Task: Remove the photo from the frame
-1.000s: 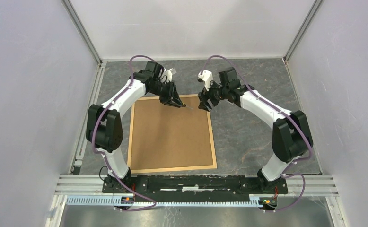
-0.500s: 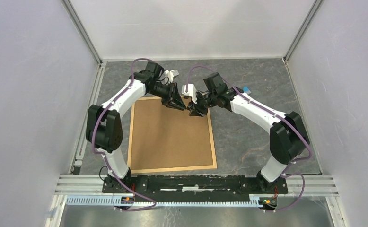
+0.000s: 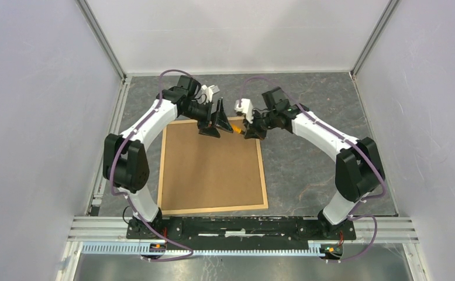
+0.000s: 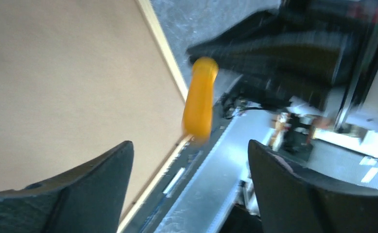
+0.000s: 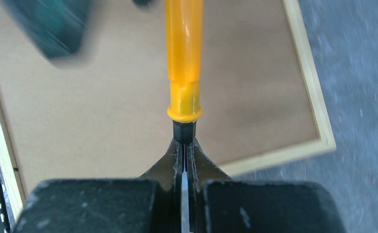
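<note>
Count, from the near side:
- One large rectangular frame with a narrow light-wood rim, brown fibreboard back up.
- One slim orange plastic-handled tool at the frame's far edge.
- Two white-and-black robot arms: left arm, right arm.
- Two black two-finger grippers: left gripper, right gripper.
- One grey stone-patterned table.

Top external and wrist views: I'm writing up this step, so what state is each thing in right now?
frame: lying face down, brown back up, backing in place.
photo: hidden, none of it shows.
orange-handled tool: held above the frame by its dark shaft.
left gripper: open, holding nothing.
right gripper: shut on the orange-handled tool.
</note>
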Controlling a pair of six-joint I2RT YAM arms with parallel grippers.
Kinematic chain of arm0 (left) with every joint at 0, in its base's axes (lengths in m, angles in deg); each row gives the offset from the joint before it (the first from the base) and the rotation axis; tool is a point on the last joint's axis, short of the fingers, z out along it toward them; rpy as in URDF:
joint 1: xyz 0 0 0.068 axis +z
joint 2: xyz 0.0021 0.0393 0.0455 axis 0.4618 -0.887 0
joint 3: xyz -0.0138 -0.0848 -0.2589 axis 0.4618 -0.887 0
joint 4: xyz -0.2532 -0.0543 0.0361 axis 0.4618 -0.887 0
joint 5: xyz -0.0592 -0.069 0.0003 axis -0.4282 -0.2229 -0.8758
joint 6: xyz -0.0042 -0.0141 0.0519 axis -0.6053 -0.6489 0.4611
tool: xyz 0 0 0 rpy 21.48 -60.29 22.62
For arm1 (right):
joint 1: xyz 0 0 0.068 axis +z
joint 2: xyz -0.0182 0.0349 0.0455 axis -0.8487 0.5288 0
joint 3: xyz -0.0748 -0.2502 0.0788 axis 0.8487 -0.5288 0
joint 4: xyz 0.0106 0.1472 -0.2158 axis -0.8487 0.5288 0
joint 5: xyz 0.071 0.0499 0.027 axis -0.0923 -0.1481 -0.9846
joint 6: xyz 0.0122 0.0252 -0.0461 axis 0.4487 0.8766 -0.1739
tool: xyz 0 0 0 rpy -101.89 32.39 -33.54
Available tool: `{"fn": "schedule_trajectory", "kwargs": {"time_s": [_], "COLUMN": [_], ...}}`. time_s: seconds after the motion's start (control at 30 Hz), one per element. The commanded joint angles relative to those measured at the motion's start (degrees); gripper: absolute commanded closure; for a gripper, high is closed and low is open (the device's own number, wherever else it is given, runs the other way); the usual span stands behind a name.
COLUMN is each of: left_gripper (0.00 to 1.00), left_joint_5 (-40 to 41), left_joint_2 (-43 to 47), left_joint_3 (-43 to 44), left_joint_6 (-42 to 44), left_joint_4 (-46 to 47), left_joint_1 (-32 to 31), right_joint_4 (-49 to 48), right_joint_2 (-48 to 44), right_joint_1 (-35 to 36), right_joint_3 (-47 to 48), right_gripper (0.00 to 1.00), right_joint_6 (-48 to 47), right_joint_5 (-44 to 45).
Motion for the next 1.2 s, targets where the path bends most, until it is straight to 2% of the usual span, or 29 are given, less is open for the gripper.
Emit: {"fn": "schedule_trajectory", "kwargs": {"time_s": [0.0,0.07,0.2,0.3,0.47,0.7,0.73,0.83,0.93,1.17], "left_gripper": [0.0,0.0,0.0,0.0,0.0,0.0,0.0,0.0,0.0,0.0], "left_joint_5": [9.45,13.91,20.95,22.4,23.39,27.0,27.32,27.73,29.0,29.95], "left_joint_2": [4.97,6.6,9.91,10.1,8.94,7.71,7.69,7.52,6.47,6.13], "left_joint_3": [0.98,0.3,-2.85,-3.17,-2.12,-1.21,-1.19,-1.42,-0.42,-0.62], "left_joint_6": [7.59,10.68,17.4,22.44,24.66,27.91,28.41,30.42,33.27,38.42], "left_joint_4": [1.27,2.47,5.55,4.78,2.76,0.64,0.55,0.28,-1.37,-3.53], "left_joint_1": [0.89,0.88,0.92,0.89,0.85,0.89,0.92,0.94,0.93,0.91], "right_joint_4": [3.61,4.22,4.96,4.55,2.55,1.72,1.8,1.82,1.63,1.93], "right_joint_2": [-1.64,-2.47,-5.12,-6.26,-6.79,-6.8,-6.82,-6.73,-6.88,-6.37], "right_joint_1": [-9.27,-14.43,-24.2,-30.91,-39.52,-43.6,-43.71,-43.87,-43.89,-43.85], "right_joint_3": [-2.61,-5.77,-12.49,-16.14,-20.4,-23.79,-24.23,-25.25,-25.89,-25.66], "right_gripper": [1.0,1.0,1.0,1.0,1.0,1.0,0.98,0.79,0.67,0.64], "right_joint_6": [5.31,7.21,8.5,9.69,10.65,8.63,8.55,8.6,9.14,9.68], "right_joint_5": [-0.84,-0.4,5.9,12.44,21.29,28.92,29.39,29.25,29.0,28.51]}}
